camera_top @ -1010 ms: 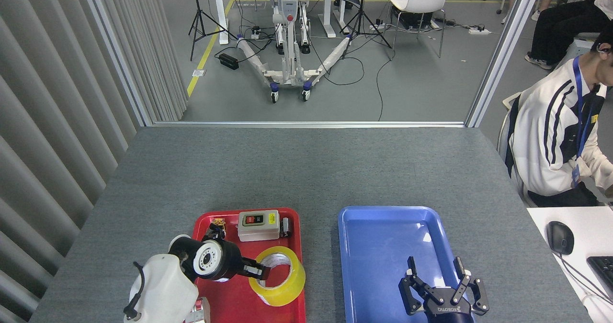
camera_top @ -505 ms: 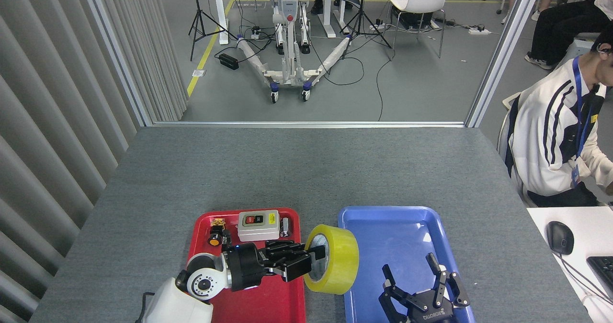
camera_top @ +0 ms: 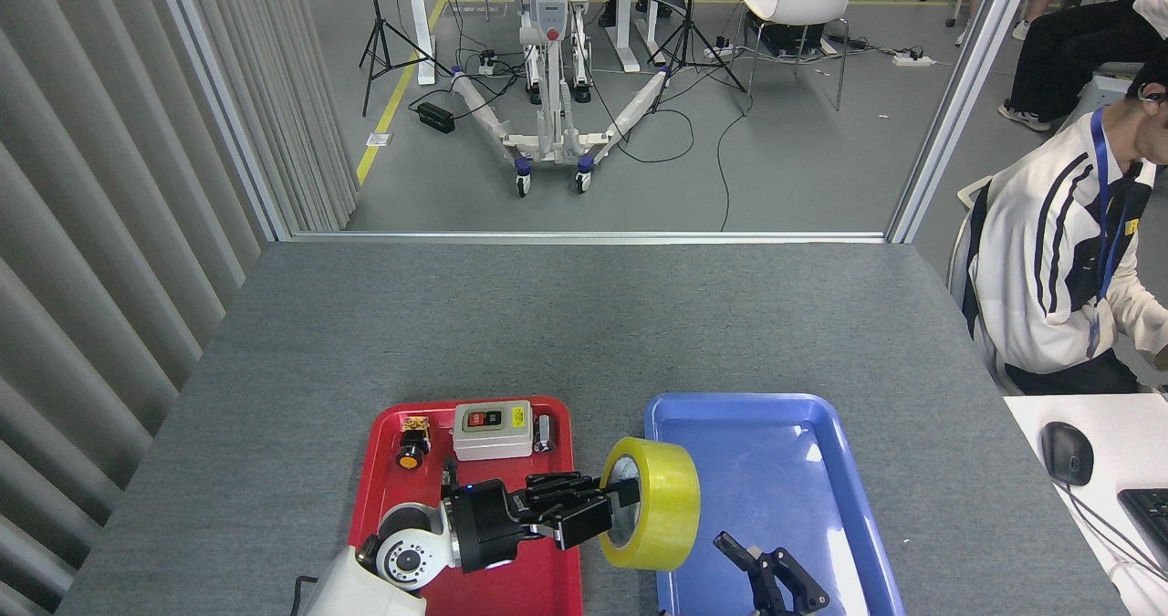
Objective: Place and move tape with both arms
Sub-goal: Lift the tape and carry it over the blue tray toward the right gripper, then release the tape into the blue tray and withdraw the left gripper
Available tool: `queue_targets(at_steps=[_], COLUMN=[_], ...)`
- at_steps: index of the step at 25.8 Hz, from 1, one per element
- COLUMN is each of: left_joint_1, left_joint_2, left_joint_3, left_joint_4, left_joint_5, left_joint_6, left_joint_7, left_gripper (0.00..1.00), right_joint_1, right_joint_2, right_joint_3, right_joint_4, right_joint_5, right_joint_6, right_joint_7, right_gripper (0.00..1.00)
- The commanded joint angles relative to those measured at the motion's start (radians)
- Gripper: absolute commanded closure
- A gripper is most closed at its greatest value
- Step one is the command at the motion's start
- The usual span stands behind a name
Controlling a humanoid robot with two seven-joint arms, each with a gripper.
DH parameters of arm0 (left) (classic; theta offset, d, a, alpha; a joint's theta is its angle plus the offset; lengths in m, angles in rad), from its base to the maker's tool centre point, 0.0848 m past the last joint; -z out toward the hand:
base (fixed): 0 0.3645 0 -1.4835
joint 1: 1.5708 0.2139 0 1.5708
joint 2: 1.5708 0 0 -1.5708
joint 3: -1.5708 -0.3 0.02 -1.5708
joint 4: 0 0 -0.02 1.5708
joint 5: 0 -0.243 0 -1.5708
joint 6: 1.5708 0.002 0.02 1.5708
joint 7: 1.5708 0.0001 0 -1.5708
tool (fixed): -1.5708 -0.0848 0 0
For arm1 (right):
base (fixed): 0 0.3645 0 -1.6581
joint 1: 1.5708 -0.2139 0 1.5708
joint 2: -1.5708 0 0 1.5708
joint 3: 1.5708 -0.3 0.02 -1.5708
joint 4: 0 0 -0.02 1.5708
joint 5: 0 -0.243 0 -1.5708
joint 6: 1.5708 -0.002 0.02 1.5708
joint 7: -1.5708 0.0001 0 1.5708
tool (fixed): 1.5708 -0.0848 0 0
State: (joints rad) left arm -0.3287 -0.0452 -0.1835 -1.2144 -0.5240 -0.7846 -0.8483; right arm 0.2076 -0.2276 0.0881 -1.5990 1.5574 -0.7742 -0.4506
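Observation:
The tape [camera_top: 659,505], a glossy yellow roll with a white core, is held up on edge in the air over the gap between the two trays, reaching the blue tray's left rim. My left gripper [camera_top: 617,508] comes in from the left across the red tray and is shut on the roll, one finger inside the core. My right gripper [camera_top: 765,569] sits at the bottom edge over the blue tray, just right of and below the roll. It is partly cut off, its visible fingers spread open with nothing between them.
The red tray [camera_top: 383,497] holds a grey switch box [camera_top: 493,430], an orange button [camera_top: 410,458] and a small metal part [camera_top: 545,432]. The blue tray [camera_top: 826,411] lies right of it. A seated person [camera_top: 1049,269] and a white desk with a mouse [camera_top: 1067,453] are at the right.
My left gripper lifted the tape off the red tray and carried it rightward to the blue tray's edge. My right gripper moved left and down toward the bottom edge.

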Motion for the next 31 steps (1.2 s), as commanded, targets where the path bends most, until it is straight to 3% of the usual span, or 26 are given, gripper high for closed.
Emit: queue_targets(at_steps=[1, 3, 4, 6, 9, 14, 16, 17, 19, 20, 26, 29, 31], left_joint_1=[0.000, 0.002, 0.007, 0.014, 0.020, 0.022, 0.022, 0.022, 0.020, 0.020, 0.025, 0.060, 0.079], left_joint_2=[-0.002, -0.002, -0.002, -0.002, -0.002, -0.002, -0.002, -0.004, -0.004, -0.004, 0.021, 0.057, 0.096], left_joint_3=[-0.022, -0.025, -0.025, -0.034, -0.057, -0.057, -0.056, -0.053, -0.040, -0.013, 0.061, 0.062, 0.062], left_joint_4=[-0.001, -0.001, -0.001, -0.004, -0.008, -0.014, -0.017, -0.016, -0.007, -0.010, -0.017, -0.037, -0.060], left_joint_5=[-0.001, -0.001, -0.001, -0.001, -0.001, -0.001, -0.001, -0.002, 0.001, 0.002, 0.076, 0.030, -0.120], left_joint_6=[-0.001, -0.001, -0.001, -0.001, -0.001, -0.001, -0.001, -0.001, -0.001, -0.001, -0.001, 0.050, 0.120], left_joint_7=[0.000, 0.000, 0.000, 0.000, 0.000, 0.000, 0.005, 0.006, 0.023, 0.040, 0.089, 0.308, 0.472], left_gripper=[1.00, 1.00, 1.00, 1.00, 1.00, 0.99, 0.84, 0.68, 0.17, 0.00, 0.00, 0.00, 0.01], right_joint_1=[-0.005, -0.007, -0.007, -0.007, -0.005, -0.005, -0.007, -0.007, -0.005, -0.005, -0.008, -0.022, -0.039], right_joint_2=[-0.001, 0.002, 0.004, 0.005, 0.007, 0.005, 0.008, 0.008, 0.011, 0.011, 0.007, -0.007, -0.012], right_joint_3=[0.022, 0.032, 0.036, 0.048, 0.050, 0.048, 0.048, 0.047, 0.047, 0.047, 0.032, -0.034, -0.056], right_joint_4=[-0.004, -0.002, -0.004, -0.002, -0.002, -0.001, -0.001, -0.001, -0.001, -0.001, -0.006, -0.009, -0.009], right_joint_5=[0.010, 0.010, 0.010, 0.017, 0.072, 0.086, 0.086, 0.086, 0.081, 0.078, 0.075, 0.072, 0.072], right_joint_6=[-0.011, -0.011, -0.011, -0.011, -0.011, -0.011, -0.011, -0.011, -0.011, -0.011, 0.050, 0.107, 0.136], right_joint_7=[0.000, -0.010, -0.019, -0.023, -0.023, -0.025, -0.028, -0.030, -0.036, -0.037, -0.025, 0.038, 0.107], right_gripper=[0.00, 0.01, 0.07, 0.27, 0.68, 0.96, 1.00, 1.00, 1.00, 1.00, 1.00, 1.00, 1.00])
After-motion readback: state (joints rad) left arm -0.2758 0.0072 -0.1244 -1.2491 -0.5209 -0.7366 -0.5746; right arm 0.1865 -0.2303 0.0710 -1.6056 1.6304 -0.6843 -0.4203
